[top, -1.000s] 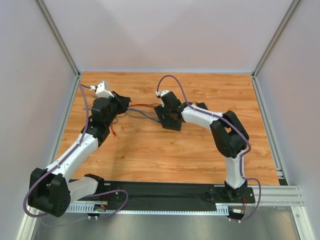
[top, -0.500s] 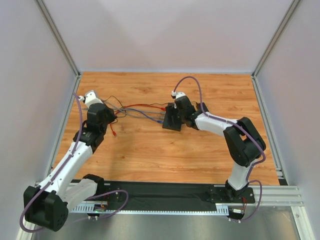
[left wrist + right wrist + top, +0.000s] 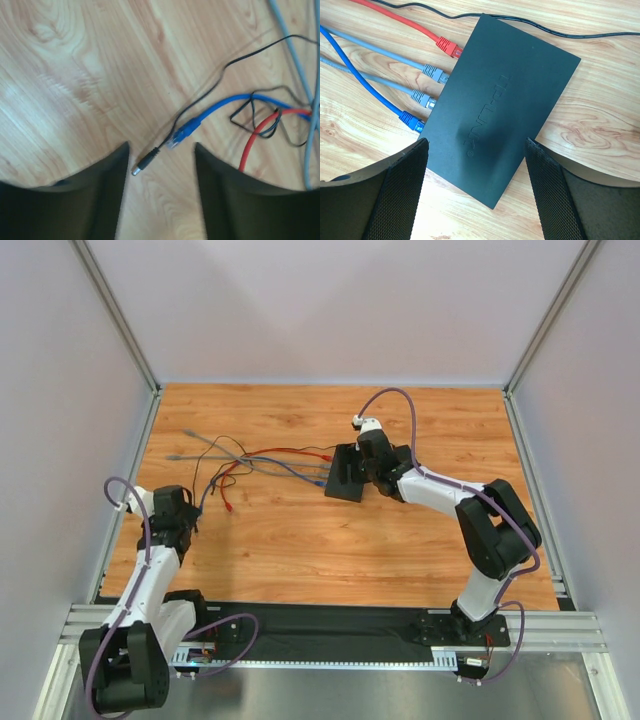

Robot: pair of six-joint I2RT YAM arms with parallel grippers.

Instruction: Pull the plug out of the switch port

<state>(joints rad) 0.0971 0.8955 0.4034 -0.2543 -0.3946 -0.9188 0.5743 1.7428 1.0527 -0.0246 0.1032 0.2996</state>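
The switch (image 3: 510, 85), a flat black box, lies mid-table (image 3: 340, 485). Along its left edge sit a red plug (image 3: 447, 48), two grey plugs (image 3: 432, 73) and a blue plug (image 3: 411, 120); I cannot tell how deep each one sits. My right gripper (image 3: 476, 142) hangs open just above the switch (image 3: 362, 468), touching nothing. My left gripper (image 3: 161, 147) is open near the table's left edge (image 3: 182, 508). Under it lie a loose black barrel plug (image 3: 145, 162) and a loose blue cable end (image 3: 182, 134).
Red, blue, grey and thin black cables (image 3: 250, 460) fan out leftward from the switch across the wooden table. A red cable (image 3: 255, 135) and a grey one (image 3: 300, 65) cross the left wrist view. Grey walls enclose the table on three sides.
My left arm has drawn back from the cable bundle toward the near left, and its gripper has gone from shut to open. The right gripper has settled over the switch.
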